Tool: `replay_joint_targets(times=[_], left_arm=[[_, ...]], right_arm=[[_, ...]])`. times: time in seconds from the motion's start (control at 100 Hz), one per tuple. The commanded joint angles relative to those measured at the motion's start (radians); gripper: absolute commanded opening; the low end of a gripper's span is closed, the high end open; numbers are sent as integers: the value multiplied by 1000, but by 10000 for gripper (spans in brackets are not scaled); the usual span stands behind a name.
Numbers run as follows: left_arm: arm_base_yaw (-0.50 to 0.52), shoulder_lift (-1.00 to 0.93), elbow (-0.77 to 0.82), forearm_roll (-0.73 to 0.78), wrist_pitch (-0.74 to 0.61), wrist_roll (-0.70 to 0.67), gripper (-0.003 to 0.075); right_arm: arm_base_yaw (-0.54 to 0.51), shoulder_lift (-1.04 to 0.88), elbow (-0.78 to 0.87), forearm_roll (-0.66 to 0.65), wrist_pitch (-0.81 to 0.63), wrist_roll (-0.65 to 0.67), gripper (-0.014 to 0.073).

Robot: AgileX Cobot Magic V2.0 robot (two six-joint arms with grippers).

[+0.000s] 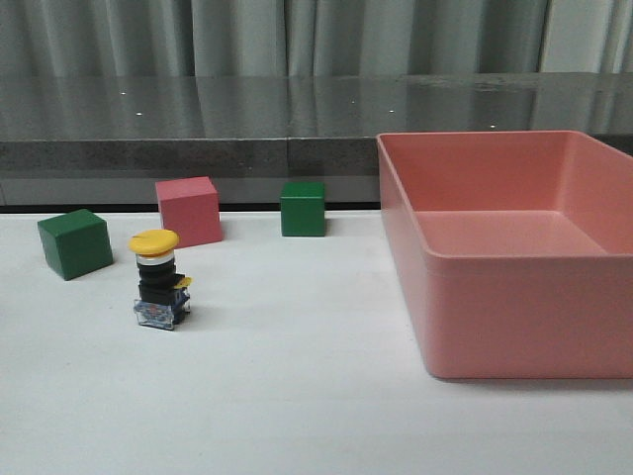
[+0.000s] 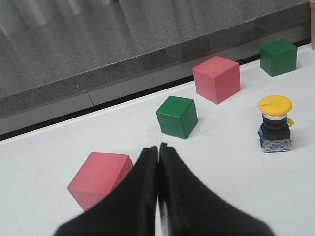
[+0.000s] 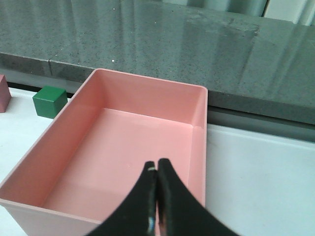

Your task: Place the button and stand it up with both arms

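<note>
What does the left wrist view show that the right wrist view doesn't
Only the left wrist view shows the button, standing upright, the nearer pink cube, the nearer green cube and the shut left tool. Only the right wrist view shows the inside of the pink bin, with nothing in it, and the shut right tool. Both show the far green cube and the grey ledge.

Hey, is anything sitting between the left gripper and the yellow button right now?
Nothing visible does. In the left wrist view the left gripper is shut, and bare table lies between it and the upright button. A green cube and a pink cube stand off to either side of that line.
</note>
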Motion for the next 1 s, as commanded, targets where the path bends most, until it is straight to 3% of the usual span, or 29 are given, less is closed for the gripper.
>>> replay_joint_targets(times=[0.0,0.16,0.3,0.45,0.64,0.99], left_arm=[[1,6,-26,-6,-84,-1,-20],[1,4,5,-8,-143,-28,-19],[1,-32,56,69,-191,-163,-20],[1,-160,116,125,-189,-257,-19],[5,-377,182,148,-177,-261,-20],[5,-368,213,202,-177,-363,-20]], right_arm=[[-2,2,-26,5,-70,-3,-62],[-2,2,-26,5,-70,-3,-62],[-2,2,-26,5,-70,-3,-62],[-2,2,-26,5,-70,-3,-62],[-2,2,-26,5,-70,-3,-62],[-2,3,-26,5,-69,-3,-62]])
